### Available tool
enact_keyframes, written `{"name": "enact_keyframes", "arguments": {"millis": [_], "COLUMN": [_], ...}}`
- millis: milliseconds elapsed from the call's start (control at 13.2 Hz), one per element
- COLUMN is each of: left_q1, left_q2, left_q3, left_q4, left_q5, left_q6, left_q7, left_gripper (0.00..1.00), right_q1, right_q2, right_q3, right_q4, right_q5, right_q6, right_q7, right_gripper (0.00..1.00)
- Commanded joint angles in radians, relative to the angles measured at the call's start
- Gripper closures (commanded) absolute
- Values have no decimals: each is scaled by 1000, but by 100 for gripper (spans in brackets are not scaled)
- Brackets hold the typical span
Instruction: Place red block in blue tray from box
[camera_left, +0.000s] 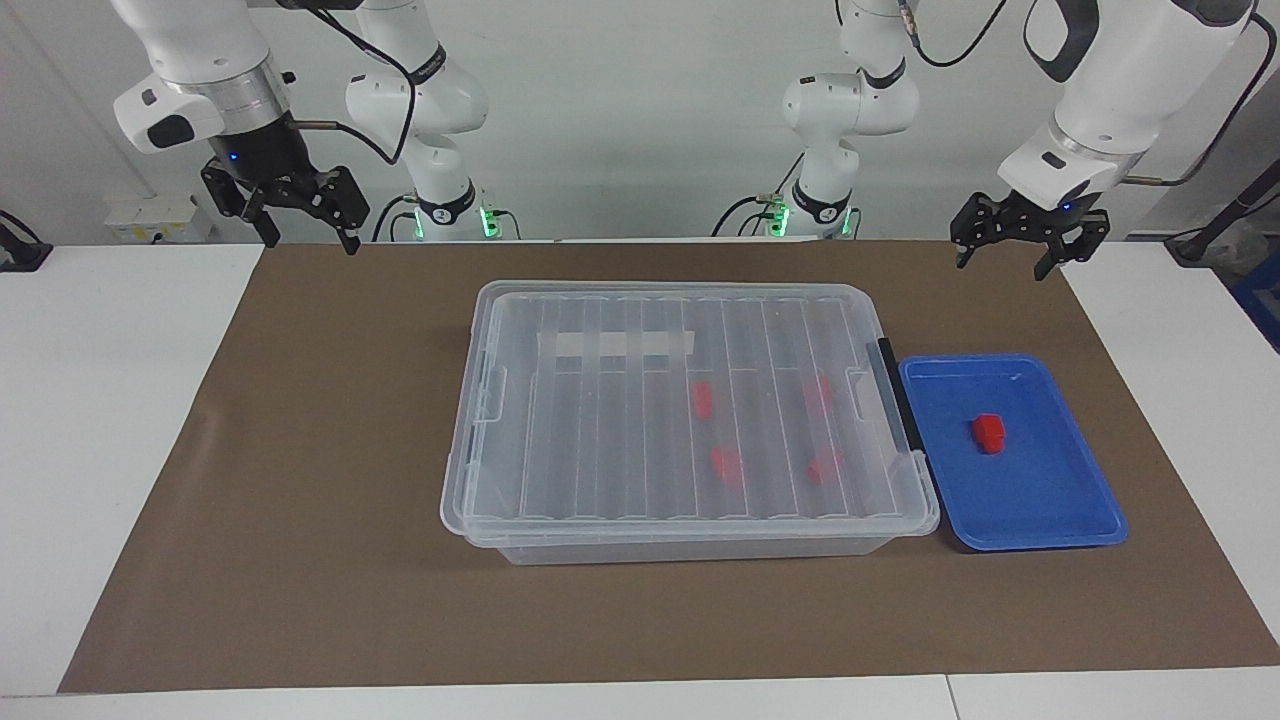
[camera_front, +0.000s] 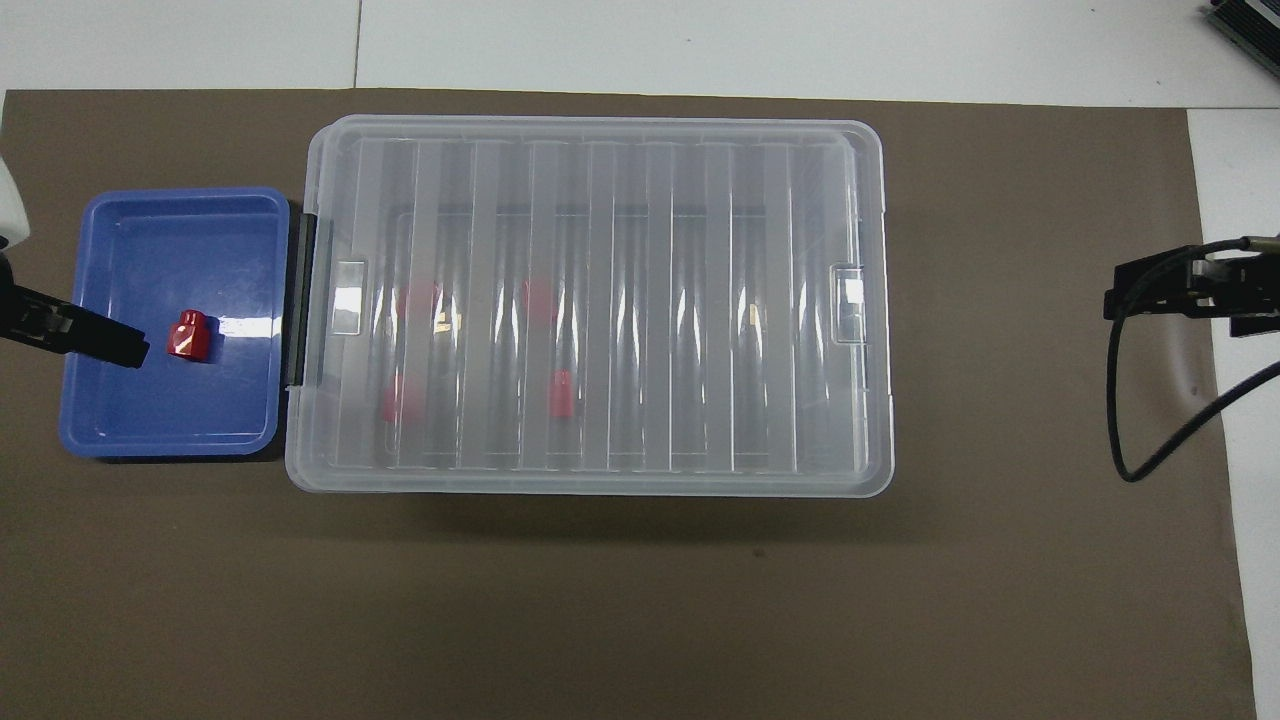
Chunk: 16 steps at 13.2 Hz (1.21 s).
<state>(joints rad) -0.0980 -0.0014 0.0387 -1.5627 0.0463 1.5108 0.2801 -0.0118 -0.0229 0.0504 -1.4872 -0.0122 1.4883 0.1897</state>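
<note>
The red block (camera_left: 989, 433) lies alone in the blue tray (camera_left: 1060, 520), which sits on the counter (camera_left: 300, 560) touching the lidded box (camera_left: 600, 440) at its dark-latch end, toward the left arm's end; in the overhead view the tray is at the box's nine o'clock. Four more red blocks (camera_left: 703, 398) show through the closed lid. The left gripper (camera_left: 1020, 250) and right gripper (camera_left: 305, 225) hang raised over the mat's left and right sides, jaws apart and empty.

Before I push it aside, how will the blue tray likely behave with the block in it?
The blue tray looks like thin, shallow plastic, so it is probably light and should slide easily on the brown mat. The red block lies loose inside and may skid; the raised rim should keep it in. Pushed at a corner, the tray would likely turn.
</note>
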Motion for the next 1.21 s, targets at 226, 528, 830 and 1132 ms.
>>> {"name": "enact_keyframes", "arguments": {"millis": [226,528,830,1132], "left_q1": [17,17,17,17], "left_q2": [-34,-34,-34,-34], "left_q3": [12,12,12,12], "left_q4": [-22,-22,-22,-22], "left_q5": [-8,-8,-8,-8], "left_q6": [-14,-14,-14,-14], "left_q7": [1,1,1,1], "left_gripper": [0,0,0,0], "right_q1": [-11,-7,-7,-8], "right_q2": [-29,-35,-40,-43], "right_q3": [8,8,8,6], "right_q4": [-50,-71,-78,-84], "right_q5": [20,27,31,35], "right_q6": [3,4,9,9], "right_q7": [-36,-42,-50,-65], "right_gripper": [0,0,0,0]}}
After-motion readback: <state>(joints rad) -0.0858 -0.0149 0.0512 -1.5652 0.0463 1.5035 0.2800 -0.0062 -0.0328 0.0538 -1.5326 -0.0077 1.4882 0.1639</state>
